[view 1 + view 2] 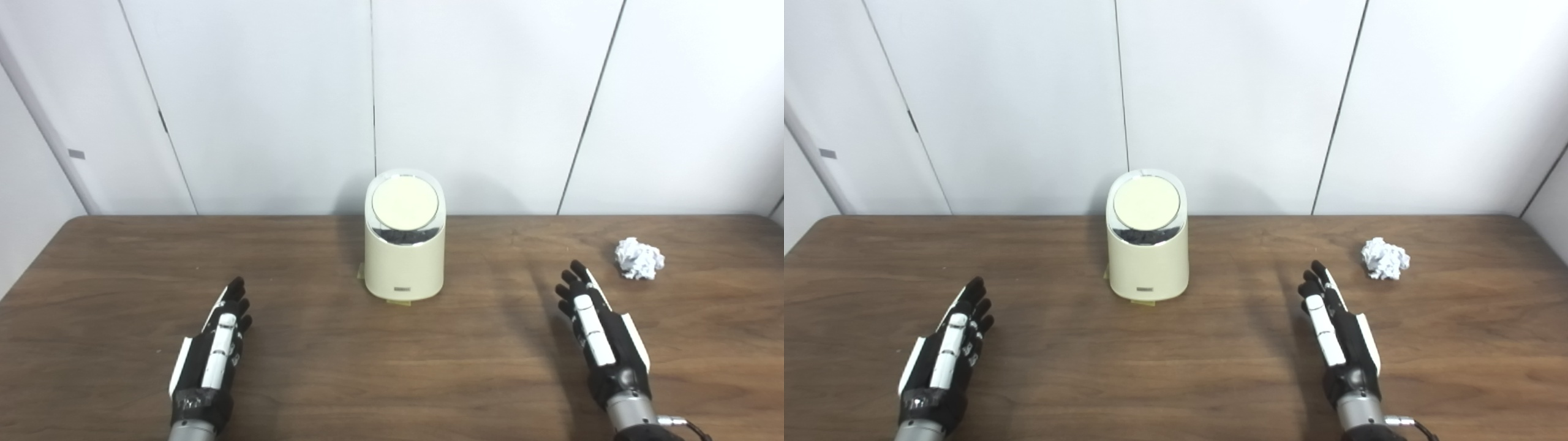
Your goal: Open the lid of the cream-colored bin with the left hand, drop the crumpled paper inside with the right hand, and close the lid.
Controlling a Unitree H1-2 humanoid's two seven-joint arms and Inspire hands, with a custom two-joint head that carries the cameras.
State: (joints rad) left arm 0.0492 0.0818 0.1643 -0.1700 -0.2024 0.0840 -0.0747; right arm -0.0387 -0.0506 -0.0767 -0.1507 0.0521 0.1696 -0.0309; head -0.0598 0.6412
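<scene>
On the wooden table [122, 257] the cream-colored bin [404, 263] stands at the middle back, lid [405, 203] shut. Our left hand [211, 352] and right hand [603, 334] hover apart, fingers straight and loosely spread, empty. Crumpled paper [639, 258] lies just beyond the right hand. We might topple the bin by pushing the lid sideways.

Dark wood-grain table [392, 367], white panelled wall [478, 98] behind it, small grey tag [76, 154] at left.
</scene>
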